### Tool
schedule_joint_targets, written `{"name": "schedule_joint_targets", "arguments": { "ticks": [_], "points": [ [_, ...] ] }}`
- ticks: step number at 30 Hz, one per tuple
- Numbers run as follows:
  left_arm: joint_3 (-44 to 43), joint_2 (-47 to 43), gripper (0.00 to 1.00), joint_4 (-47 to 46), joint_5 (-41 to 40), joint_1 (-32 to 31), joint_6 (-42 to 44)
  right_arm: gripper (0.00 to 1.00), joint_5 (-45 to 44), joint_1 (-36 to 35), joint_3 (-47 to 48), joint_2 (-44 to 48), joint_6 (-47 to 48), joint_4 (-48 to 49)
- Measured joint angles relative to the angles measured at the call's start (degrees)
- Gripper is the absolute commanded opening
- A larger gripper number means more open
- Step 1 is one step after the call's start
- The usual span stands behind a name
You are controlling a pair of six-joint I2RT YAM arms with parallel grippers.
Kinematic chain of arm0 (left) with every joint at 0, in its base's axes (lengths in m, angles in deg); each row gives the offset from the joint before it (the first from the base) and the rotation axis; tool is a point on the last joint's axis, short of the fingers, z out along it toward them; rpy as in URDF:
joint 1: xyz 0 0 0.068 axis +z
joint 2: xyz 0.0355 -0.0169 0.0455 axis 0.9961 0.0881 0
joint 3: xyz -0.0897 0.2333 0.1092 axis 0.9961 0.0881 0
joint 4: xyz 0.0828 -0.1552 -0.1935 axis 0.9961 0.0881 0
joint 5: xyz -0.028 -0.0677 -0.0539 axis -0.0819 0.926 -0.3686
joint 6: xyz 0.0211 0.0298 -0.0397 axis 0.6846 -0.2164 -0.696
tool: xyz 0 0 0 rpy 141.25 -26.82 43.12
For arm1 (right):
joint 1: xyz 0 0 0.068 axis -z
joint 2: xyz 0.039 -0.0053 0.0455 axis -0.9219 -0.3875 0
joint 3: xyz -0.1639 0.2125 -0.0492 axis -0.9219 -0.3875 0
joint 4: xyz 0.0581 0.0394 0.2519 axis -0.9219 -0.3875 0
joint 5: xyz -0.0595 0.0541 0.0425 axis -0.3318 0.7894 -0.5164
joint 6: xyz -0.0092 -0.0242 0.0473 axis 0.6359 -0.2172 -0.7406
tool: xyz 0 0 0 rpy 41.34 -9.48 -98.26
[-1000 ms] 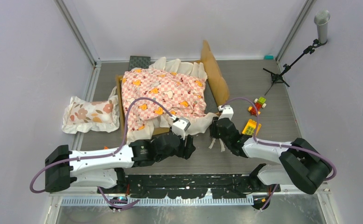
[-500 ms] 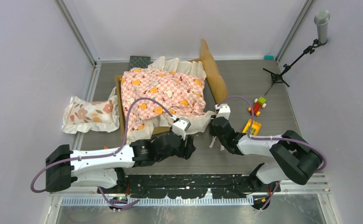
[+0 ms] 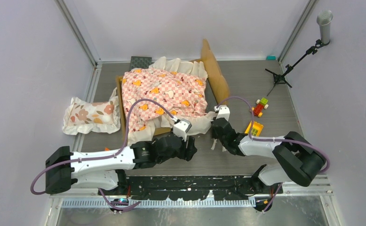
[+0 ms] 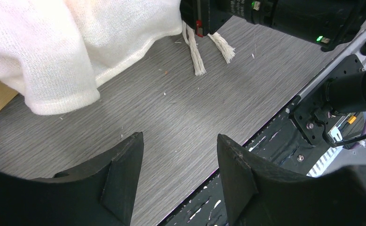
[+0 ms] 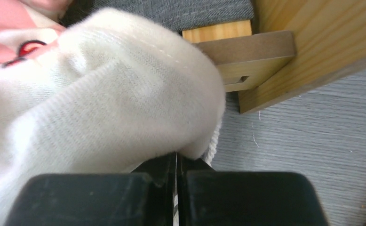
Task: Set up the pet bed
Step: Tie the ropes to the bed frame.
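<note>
The pet bed [image 3: 217, 75] lies at the back middle, its tan headboard on the right. A pink-checkered sheet [image 3: 164, 96] with a white ruffle is bunched over it. The right wrist view shows the wooden frame [image 5: 266, 52] and grey mattress [image 5: 195, 12]. My right gripper [image 3: 215, 133] is at the bed's near right corner. Its jaws [image 5: 176, 162] are shut on the sheet's white ruffle [image 5: 115, 94], with a white cord beside them. My left gripper [image 3: 190, 149] hovers open over bare table [image 4: 179, 155], holding nothing, just short of the ruffle [image 4: 54, 56].
A floral pillow [image 3: 91, 115] lies left of the bed. Colourful toy blocks [image 3: 259, 106] [image 3: 253, 127] sit behind my right arm. A microphone stand [image 3: 289, 66] is at the back right and a dark panel [image 3: 140, 62] behind the bed. The table's near edge [image 4: 266, 127] is close to my left gripper.
My right gripper has stayed at the bed's near corner and closed on the white ruffle. The left arm has stayed put, still open.
</note>
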Motion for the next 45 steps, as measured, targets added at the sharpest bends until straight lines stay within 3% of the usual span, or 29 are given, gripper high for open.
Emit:
{"name": "schedule_joint_targets", "arguments": {
  "ticks": [10,16,20,22,27,31,41,45],
  "points": [
    [0.61,-0.31,0.69,-5.03,-0.07,0.0,0.0,0.01,1.53,0.0,-0.09,14.69,-1.7,-5.64],
    [-1.4,3.87,0.57,-8.26,0.22,0.02,0.2,0.01,2.36,0.02,-0.68,19.17,-3.48,-9.01],
    [-5.11,10.12,0.38,-10.58,1.2,0.59,1.27,0.01,2.99,0.02,-0.66,19.12,-4.5,-11.45],
    [-6.75,13.7,0.33,-12.33,2.62,1.05,2.03,0.01,3.1,0.02,-0.59,18.93,-5.01,-12.55],
    [-8.55,20.85,0.36,-15.96,5.79,1.77,4.17,0.01,3.5,0.61,-0.26,18.1,-6.51,-15.17],
    [-6.1,23.41,0.41,-24.24,6.93,1.86,6.16,0.01,4.13,1.7,0.83,18.1,-8.48,-17.44],
    [-3.17,31.52,0.47,-37.09,4.37,1.86,13.44,0.01,8.11,4.66,4.81,17.57,-12.66,-22.64],
    [-3.37,34.86,0.56,-40.26,2.27,1.86,16.41,0.01,9.44,5.16,5.46,16.81,-13.35,-23.8]
  ]
}}
